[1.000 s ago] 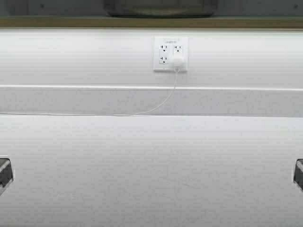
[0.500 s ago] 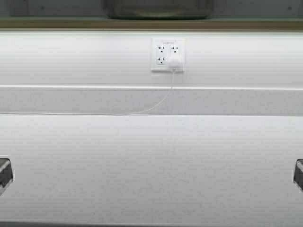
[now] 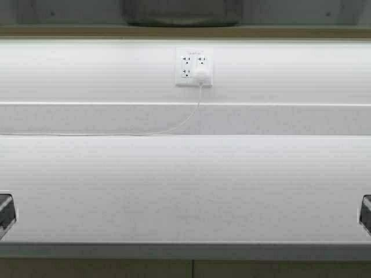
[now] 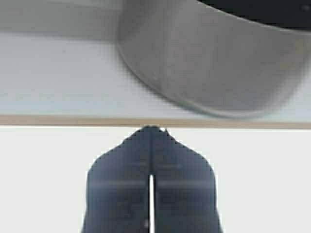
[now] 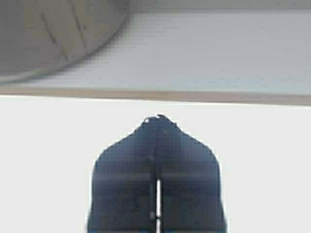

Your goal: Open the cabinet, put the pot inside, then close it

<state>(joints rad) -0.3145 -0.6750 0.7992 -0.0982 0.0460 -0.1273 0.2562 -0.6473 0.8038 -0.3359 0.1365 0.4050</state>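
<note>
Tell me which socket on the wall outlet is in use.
The lower-right one: a white plug with a trailing cord fills it; the outlet's other three sit bare.

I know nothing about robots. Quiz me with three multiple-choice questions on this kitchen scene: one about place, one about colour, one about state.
1. The pot sits:
A on the floor
B on the shelf above the wall outlet
C in a drawer

2. The cord from the outlet is:
A white
B red
C black

3. The left hand and right hand are:
A both shut, empty
B both wide open
C gripping the pot

Answers:
1 B, its base shows on the shelf, above the outlet.
2 A, a white line trails along the wall.
3 A, each wrist view shows the fingers together, clear of the pot.
</note>
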